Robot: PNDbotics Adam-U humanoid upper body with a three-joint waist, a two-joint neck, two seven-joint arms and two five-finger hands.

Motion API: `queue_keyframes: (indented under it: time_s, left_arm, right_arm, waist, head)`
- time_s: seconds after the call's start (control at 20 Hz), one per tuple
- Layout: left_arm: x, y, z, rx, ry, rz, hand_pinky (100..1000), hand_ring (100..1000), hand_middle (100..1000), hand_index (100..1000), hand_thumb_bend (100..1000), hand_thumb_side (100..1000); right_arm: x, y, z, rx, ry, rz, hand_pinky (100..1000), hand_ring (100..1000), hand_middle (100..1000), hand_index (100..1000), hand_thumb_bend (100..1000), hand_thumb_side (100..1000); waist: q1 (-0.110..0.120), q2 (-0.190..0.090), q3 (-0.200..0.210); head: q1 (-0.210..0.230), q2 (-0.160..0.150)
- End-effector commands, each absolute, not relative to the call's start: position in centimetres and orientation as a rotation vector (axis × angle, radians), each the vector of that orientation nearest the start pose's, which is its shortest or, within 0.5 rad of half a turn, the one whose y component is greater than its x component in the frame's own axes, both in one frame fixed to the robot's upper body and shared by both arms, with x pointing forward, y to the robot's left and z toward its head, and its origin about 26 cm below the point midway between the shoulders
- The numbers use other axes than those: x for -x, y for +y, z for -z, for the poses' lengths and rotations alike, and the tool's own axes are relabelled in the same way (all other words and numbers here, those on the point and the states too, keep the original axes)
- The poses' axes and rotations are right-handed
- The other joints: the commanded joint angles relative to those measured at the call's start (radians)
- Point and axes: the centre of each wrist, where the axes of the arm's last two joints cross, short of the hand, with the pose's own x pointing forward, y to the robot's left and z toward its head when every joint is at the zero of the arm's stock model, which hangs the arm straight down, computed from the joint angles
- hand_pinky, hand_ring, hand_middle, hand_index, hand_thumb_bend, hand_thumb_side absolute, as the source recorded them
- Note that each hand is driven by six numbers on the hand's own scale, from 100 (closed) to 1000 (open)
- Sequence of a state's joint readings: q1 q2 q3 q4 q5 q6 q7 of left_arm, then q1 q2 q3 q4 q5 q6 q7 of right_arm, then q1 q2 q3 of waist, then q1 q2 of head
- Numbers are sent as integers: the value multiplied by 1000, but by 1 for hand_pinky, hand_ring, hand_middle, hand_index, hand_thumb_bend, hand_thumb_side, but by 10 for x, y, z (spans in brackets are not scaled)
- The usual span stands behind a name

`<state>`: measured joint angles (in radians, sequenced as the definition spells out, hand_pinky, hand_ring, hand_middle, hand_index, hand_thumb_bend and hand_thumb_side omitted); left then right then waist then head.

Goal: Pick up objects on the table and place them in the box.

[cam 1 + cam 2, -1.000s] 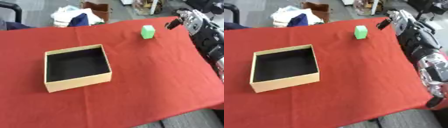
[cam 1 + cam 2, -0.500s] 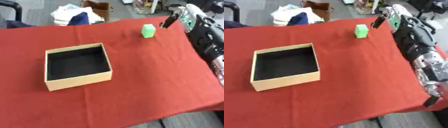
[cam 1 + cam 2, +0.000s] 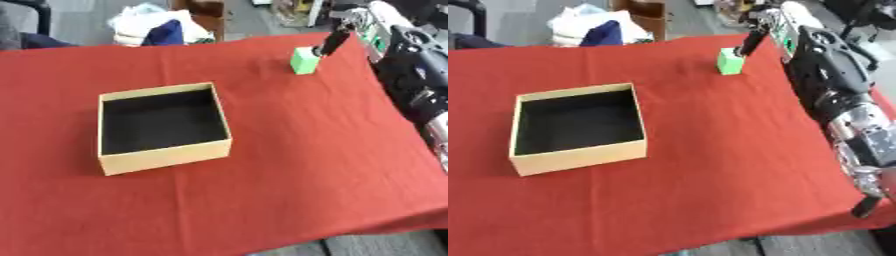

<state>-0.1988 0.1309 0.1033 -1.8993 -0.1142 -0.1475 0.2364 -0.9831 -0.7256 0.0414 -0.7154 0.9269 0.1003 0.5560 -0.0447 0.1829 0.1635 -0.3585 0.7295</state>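
right hand (image 3: 765, 25) reaches over the far right of the red worktop (image 3: 297, 150), its dark fingers (image 3: 332, 42) pointing down just beside the green block (image 3: 304, 60); whether they grip it i cannot tell. box (image 3: 162, 127) sits well apart, left.

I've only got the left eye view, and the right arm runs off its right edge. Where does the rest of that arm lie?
Observer: In the right eye view, the right arm runs from the right hand at the green block down along the right side of the table. It ends in a silver section near the lower right corner.
Operator: What's beyond the arm on that side?
Observer: Grey floor shows to the right of the arm. The arm hides the table's right edge there.
Operator: Any sign of the left hand over there?
Observer: No, it shows in neither view.
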Motion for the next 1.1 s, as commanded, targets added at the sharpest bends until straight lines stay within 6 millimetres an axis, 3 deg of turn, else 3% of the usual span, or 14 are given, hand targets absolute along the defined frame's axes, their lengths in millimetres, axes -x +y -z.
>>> queue_keyframes:
  time_s: [0.05, 0.55, 1.1]
  left_arm:
    - [-303, 270, -145, -379, -2279, -72, 636, 819, 633, 712, 100, 116]
    - [-302, 270, -145, -384, -2276, -73, 636, 820, 633, 707, 100, 115]
    - [-304, 268, -148, -371, -2290, -73, 635, 821, 633, 705, 100, 113]
  right_arm:
    - [-455, -431, -255, 1045, -848, -1099, 854, 925, 1000, 1000, 232, 187]
    - [-454, -428, -245, 1004, -818, -1136, 857, 927, 1000, 1000, 231, 202]
    - [-449, -440, -242, 1002, -827, -1076, 847, 919, 1000, 1000, 154, 187]
  waist:
    - [0, -13, -1]
    - [-4, -12, -10]
    - [2, 8, 3]
  head:
    - [6, 9]
    - [20, 31]
    - [14, 7]
